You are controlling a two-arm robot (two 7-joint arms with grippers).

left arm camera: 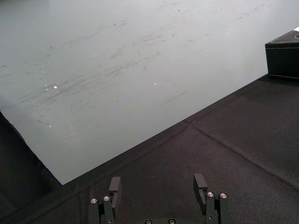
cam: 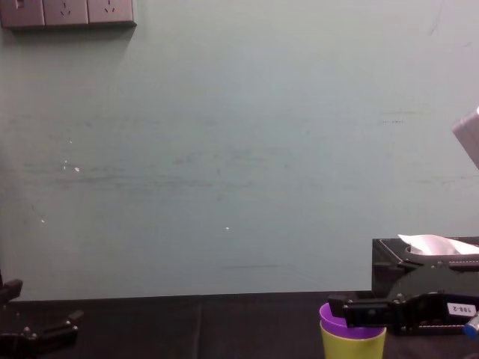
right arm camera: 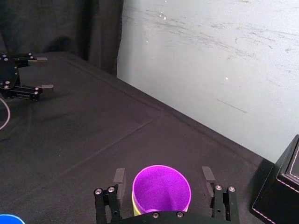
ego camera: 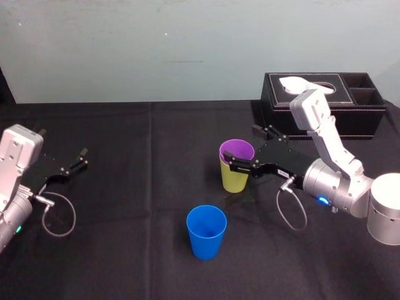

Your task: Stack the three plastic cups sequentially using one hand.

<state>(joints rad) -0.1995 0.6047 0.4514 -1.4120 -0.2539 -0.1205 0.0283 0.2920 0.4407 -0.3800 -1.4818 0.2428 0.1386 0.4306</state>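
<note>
Gripper of right arm straddles purple cup nested in yellow-green cup, fingers spread clear of its walls; blue cup stands apart, robot-side of yellow-green cup; judgement: stay centred, avoid nudging rims; left gripper parked far left, spread.

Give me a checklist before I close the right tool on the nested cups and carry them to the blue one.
1. Purple cup nested in the yellow-green cup: ok.
2. Right tool open, one finger on each side of the pair: ok.
3. Fingers low enough to catch the yellow-green cup, not just the purple rim: cannot tell.
4. Blue cup upright, mouth open, standing apart nearer the robot: ok.
5. Left tool parked at the far left, away from the cups: ok.
</note>
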